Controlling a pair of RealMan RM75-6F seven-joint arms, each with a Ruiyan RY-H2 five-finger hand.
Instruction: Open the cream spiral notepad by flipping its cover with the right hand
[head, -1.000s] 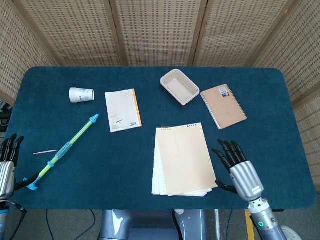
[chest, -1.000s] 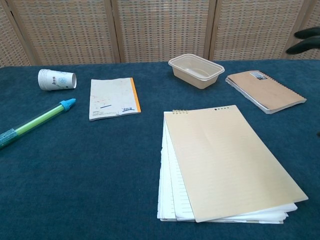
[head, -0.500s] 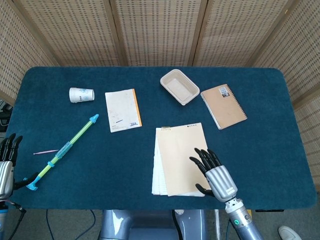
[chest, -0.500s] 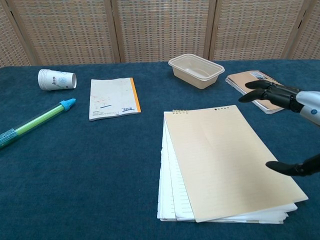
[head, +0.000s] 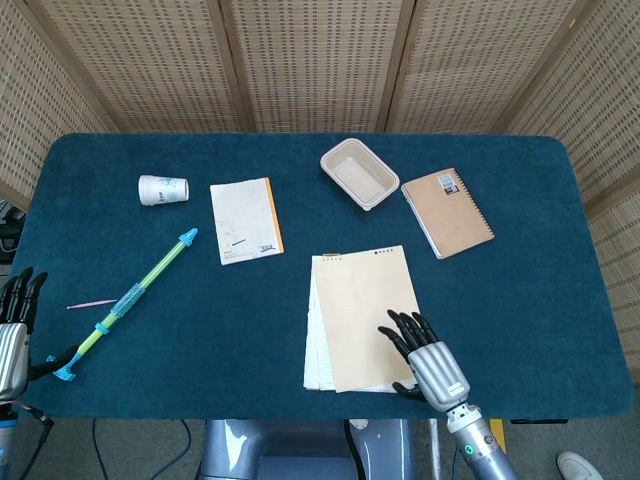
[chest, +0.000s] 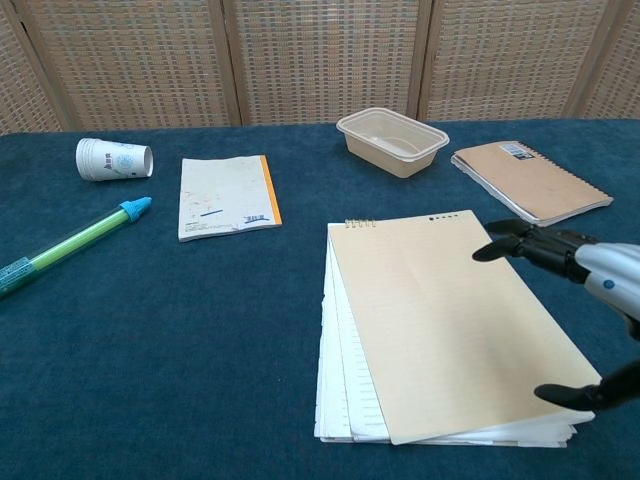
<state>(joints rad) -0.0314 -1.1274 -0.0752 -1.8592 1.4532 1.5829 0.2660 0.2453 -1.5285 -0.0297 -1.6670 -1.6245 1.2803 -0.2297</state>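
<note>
Cream spiral notepad (head: 360, 318) flat on the blue table (head: 520, 300), cover closed, loose pages fanned out under its left edge. Right robot hand (head: 425, 358) over the notepad's near right corner, fingers (chest: 520, 240) spread apart and holding nothing; contact with the cover impossible to tell. Left robot hand (head: 14, 325) at the table's near left edge, well apart from the notepad, fingers extended and empty. Brown spiral notebook (head: 447, 212) beyond the notepad to the right. Plastic tray (head: 359, 173) straight behind the notepad. Small white pad with orange edge (head: 245, 220) left of the notepad and further back. Paper cup (head: 163, 189) on its side, further left again. Green and blue pen-shaped tube (head: 130, 298) lying diagonally, well left of the notepad.
</note>
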